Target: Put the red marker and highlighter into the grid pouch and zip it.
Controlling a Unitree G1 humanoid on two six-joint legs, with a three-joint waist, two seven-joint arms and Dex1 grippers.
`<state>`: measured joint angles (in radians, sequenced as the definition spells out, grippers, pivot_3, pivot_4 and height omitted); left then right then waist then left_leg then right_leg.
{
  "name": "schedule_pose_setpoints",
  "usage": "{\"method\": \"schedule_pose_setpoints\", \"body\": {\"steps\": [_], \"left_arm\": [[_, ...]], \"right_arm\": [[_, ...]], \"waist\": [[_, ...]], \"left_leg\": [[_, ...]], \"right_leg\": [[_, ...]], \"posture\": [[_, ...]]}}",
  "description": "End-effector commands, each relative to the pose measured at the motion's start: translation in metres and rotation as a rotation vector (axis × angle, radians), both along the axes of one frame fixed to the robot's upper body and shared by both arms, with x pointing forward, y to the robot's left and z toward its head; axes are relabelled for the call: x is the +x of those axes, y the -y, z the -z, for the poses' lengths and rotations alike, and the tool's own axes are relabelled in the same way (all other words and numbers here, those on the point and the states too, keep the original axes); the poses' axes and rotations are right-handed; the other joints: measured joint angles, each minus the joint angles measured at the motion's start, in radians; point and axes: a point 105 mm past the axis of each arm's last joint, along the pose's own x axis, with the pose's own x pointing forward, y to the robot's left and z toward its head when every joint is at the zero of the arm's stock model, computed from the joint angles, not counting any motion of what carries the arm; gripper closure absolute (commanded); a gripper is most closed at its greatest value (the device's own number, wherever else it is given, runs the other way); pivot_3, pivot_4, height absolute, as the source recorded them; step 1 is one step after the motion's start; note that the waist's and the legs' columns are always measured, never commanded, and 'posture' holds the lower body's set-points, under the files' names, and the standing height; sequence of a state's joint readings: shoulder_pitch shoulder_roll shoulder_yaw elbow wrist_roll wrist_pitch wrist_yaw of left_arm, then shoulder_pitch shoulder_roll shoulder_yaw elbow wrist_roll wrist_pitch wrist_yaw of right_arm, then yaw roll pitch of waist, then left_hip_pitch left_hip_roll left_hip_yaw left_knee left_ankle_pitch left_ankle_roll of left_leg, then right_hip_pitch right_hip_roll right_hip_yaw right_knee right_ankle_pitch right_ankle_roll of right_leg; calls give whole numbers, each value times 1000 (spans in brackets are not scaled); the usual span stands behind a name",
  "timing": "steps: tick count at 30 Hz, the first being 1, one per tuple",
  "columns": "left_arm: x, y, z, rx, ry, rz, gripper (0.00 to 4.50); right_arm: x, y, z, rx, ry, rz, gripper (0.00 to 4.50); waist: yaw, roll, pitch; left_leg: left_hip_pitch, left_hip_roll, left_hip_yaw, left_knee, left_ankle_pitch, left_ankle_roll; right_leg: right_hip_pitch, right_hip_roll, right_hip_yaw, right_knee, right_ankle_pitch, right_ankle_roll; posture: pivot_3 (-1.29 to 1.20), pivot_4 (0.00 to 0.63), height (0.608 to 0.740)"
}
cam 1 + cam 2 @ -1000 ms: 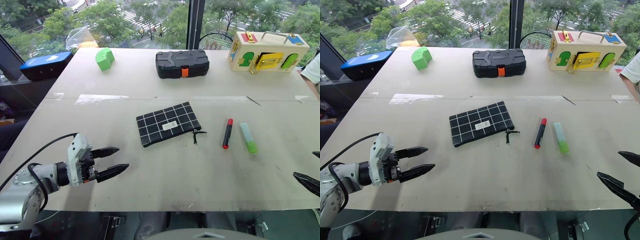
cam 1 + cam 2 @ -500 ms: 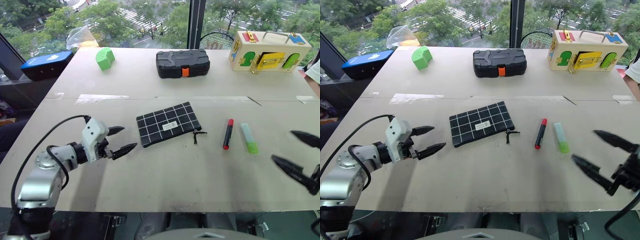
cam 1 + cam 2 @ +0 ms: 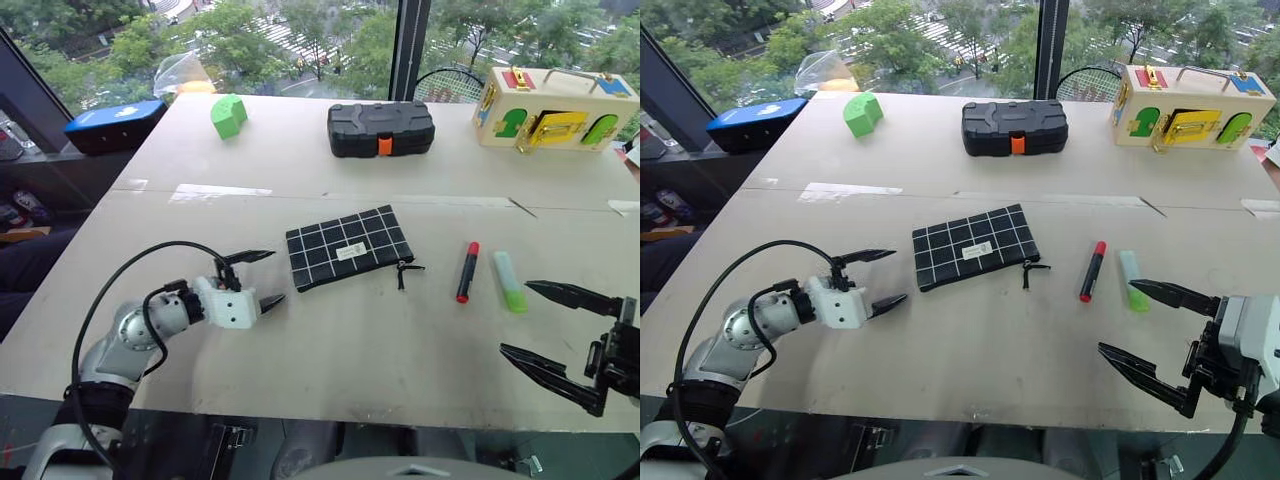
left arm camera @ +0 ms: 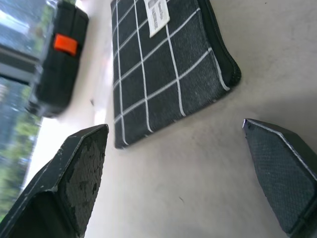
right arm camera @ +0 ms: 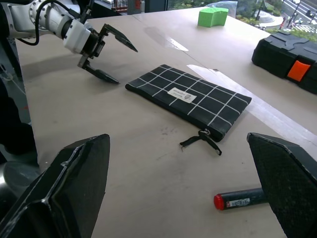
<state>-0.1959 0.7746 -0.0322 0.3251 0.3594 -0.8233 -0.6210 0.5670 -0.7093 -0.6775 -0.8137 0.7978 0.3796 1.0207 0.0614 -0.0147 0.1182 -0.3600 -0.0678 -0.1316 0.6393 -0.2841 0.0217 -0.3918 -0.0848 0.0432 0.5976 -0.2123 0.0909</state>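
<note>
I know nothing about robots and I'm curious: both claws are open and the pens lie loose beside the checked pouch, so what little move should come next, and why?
Probably the left gripper should ease onto the near end of the grid pouch to pin it. Its fingers are open just short of that end, and the pouch looks closed, with the red marker and highlighter outside.

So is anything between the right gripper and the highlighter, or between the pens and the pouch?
Nothing visible. The right gripper is open, with one fingertip right at the highlighter. The marker lies between the highlighter and the pouch; past the marker, only the pouch's pull cord lies on the table.
</note>
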Motion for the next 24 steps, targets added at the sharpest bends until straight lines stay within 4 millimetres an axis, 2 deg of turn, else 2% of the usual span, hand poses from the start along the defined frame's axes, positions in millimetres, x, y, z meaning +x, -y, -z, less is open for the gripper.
{"method": "schedule_pose_setpoints", "body": {"steps": [1,6,8,9,10,12,13,16,18,19,22,24], "left_arm": [[8,6,14,94,12,-3,76],[23,16,17,150,34,-11,76],[27,27,19,160,44,21,76],[29,33,23,166,35,40,460],[30,38,26,169,29,54,615],[31,45,26,132,-16,70,1388],[32,47,24,113,-25,75,1967],[34,51,14,73,-18,90,3173],[36,53,6,36,-10,88,4188],[38,55,0,1,0,86,4471],[44,57,-17,-122,1,48,4471],[45,58,-24,-187,-11,38,4471]], "right_arm": [[-3,-5,-7,-4,46,-17,0],[-4,-6,-7,1,48,-11,0],[-3,-5,-6,3,48,-7,0],[-3,-5,-5,4,48,-5,0],[-2,-6,-5,5,49,-1,0],[-2,-7,-4,7,53,5,0],[-2,-7,-5,10,55,8,0],[-1,-10,-7,35,70,24,0],[2,-12,-5,34,73,36,0],[6,-13,-4,33,81,59,0],[25,-15,1,24,93,158,0],[43,-16,13,21,9,249,0]], "waist": [[3,1,0],[5,1,0],[7,3,-1],[8,3,-1],[9,4,-1],[8,3,-2],[7,3,-2],[7,4,-1],[7,4,-1],[5,4,-1],[-1,3,0],[-14,0,1]], "left_leg": [[0,0,0,1,0,0],[1,-1,1,9,0,0],[2,-1,1,9,0,0],[2,-1,0,9,0,0],[2,-2,0,10,0,0],[2,-2,0,10,0,0],[2,-2,0,10,0,0],[2,-2,-1,10,0,0],[1,-2,-2,10,0,0],[1,-2,-3,10,0,0],[1,-2,-6,10,0,0],[0,-2,-7,10,0,0]], "right_leg": [[0,0,0,2,0,0],[3,1,-3,7,0,1],[4,1,-3,8,-1,1],[5,1,-4,8,-1,1],[5,1,-5,8,-1,1],[6,0,-5,8,-1,1],[6,0,-5,8,-1,1],[6,0,-6,8,-2,3],[6,0,-7,8,-2,3],[6,0,-7,8,-2,3],[4,0,-7,8,-2,3],[3,0,-7,9,-2,2]], "posture": [[0,150,740],[0,150,740],[0,150,740],[0,150,740],[0,150,740],[0,150,740],[0,150,740],[0,150,740],[0,150,740],[0,150,740],[0,150,740],[0,150,740]]}}
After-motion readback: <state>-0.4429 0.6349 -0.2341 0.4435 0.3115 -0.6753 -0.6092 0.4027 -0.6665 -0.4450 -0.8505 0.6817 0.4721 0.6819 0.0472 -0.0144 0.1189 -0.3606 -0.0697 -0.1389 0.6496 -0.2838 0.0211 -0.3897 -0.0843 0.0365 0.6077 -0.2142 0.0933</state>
